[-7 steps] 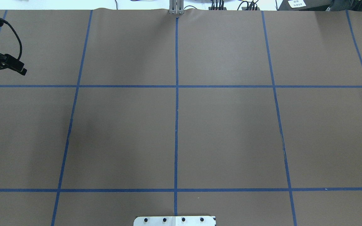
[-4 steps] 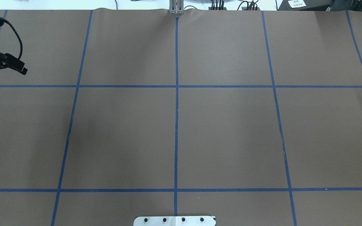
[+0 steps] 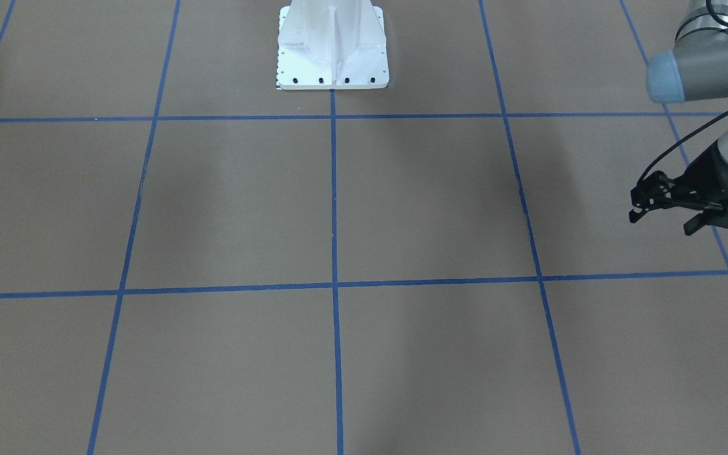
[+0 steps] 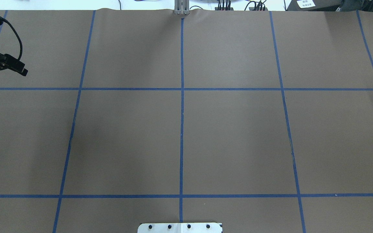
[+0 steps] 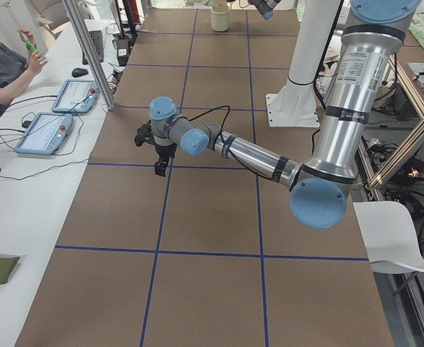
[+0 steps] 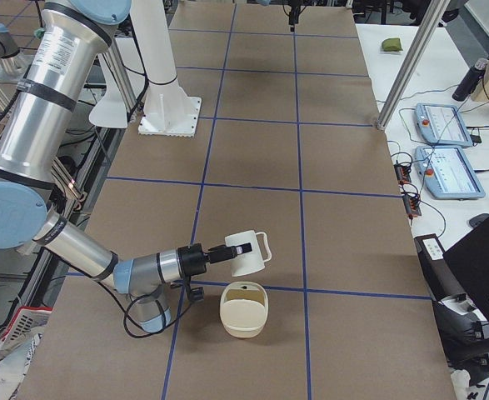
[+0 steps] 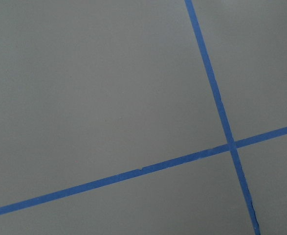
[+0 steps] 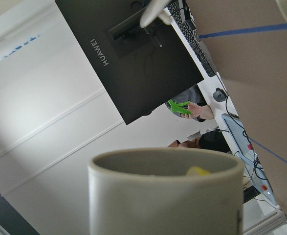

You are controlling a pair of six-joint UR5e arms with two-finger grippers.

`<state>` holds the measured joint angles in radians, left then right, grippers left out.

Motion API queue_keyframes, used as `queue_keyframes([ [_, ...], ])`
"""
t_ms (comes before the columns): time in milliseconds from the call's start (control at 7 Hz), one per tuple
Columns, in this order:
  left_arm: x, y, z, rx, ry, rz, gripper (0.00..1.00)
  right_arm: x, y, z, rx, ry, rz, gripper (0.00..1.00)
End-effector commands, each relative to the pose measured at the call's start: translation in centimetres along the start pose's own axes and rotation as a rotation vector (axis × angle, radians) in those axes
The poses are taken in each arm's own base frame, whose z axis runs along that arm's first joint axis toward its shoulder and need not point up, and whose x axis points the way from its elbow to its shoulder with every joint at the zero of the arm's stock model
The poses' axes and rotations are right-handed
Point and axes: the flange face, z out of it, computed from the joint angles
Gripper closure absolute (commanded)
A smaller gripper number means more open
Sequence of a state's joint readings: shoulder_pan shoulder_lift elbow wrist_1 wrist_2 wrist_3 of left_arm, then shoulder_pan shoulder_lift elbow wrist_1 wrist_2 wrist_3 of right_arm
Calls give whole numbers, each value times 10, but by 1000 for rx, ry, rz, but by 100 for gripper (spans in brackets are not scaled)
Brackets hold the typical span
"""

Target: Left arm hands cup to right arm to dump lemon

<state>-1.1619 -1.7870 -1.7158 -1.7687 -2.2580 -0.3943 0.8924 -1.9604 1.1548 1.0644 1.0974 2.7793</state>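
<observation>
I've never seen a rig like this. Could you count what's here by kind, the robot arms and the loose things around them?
Robot arms: 2 (left arm, right arm)
White cup: 1, at the right arm's end
Lemon piece: 1, inside the cup
Cream tub: 1, on the table below the cup
Total: 5

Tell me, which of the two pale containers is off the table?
The cup, tilted in the air at the right arm's tip; the cream tub rests on the table.
</observation>
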Motion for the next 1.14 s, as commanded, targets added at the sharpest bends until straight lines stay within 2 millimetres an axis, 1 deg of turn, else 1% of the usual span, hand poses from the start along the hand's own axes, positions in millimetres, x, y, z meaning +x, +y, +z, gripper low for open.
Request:
queue_keyframes([
  [0, 1, 0, -2, 3, 1, 2, 0, -15, -4, -7, 12, -67, 218, 77],
  [286, 2, 2, -3, 6, 2, 4, 0, -21, -5, -10, 12, -90, 311, 77],
  [714, 1, 2, -3, 4, 3, 3, 0, -22, -6, -12, 17, -90, 297, 78],
  [857, 1, 2, -3, 4, 3, 3, 0, -22, -5, -12, 20, -85, 248, 78],
  [1000, 1, 2, -3, 4, 3, 3, 0, -21, -4, -9, 17, -83, 69, 78],
])
